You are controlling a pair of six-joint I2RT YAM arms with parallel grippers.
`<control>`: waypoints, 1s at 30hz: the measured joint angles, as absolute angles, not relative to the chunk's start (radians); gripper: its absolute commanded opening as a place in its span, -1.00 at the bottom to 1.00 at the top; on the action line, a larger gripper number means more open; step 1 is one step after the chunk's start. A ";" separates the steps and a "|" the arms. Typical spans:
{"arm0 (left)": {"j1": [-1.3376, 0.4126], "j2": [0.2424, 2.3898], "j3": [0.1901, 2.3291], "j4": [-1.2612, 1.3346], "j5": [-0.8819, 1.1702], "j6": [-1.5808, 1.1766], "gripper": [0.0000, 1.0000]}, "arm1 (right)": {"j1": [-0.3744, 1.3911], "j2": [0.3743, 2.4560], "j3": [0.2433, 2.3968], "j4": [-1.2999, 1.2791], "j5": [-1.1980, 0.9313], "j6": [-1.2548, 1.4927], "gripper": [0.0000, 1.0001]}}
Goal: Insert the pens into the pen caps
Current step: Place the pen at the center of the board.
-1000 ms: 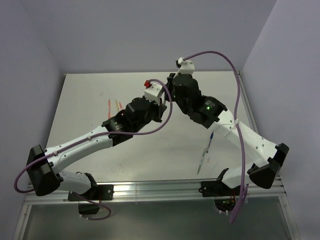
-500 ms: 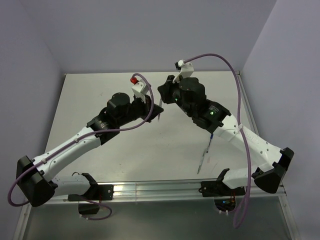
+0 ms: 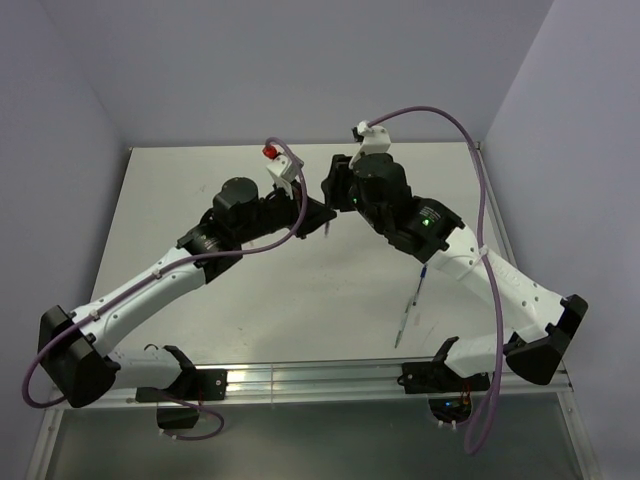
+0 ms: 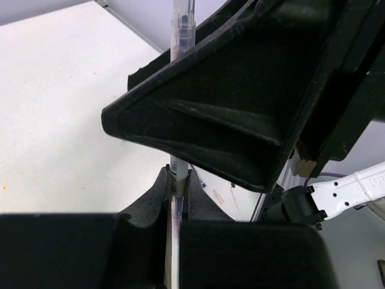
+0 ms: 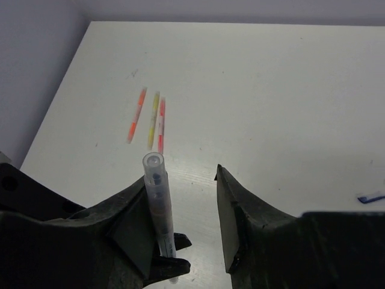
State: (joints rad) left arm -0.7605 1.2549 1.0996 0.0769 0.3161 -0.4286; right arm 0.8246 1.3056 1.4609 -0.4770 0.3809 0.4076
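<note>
A slim, translucent, grey-tinted pen (image 5: 157, 205) is held in the air between the two wrists, above the table's (image 5: 289, 90) middle.
The left gripper (image 4: 176, 186) pinches its lower barrel. The right gripper's (image 5: 182, 180) matte black fingers have spread since a second ago, and only one touches it. The pen's long axis stands nearly upright, round hollow end facing the right wrist camera.

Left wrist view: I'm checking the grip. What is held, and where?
The left tool pinches the grey pen near one end; the right tool stands open, holding nothing.
</note>
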 measured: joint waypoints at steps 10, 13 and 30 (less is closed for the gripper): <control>-0.725 1.396 1.123 -0.038 0.260 -0.523 -0.99 | 0.773 1.303 1.485 -0.490 0.442 0.420 0.08; -0.675 1.488 1.147 -0.125 0.216 -0.581 -0.99 | 0.772 1.299 1.487 -0.490 0.450 0.433 0.09; -0.369 1.986 1.431 -0.434 -0.039 -0.717 -0.91 | 0.762 1.394 1.491 -0.542 0.455 0.476 0.12</control>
State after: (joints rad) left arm -0.3687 1.9862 1.4315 -0.4343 -0.0391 -0.7174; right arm 0.7624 1.3945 1.4914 -0.5415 0.4553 0.4759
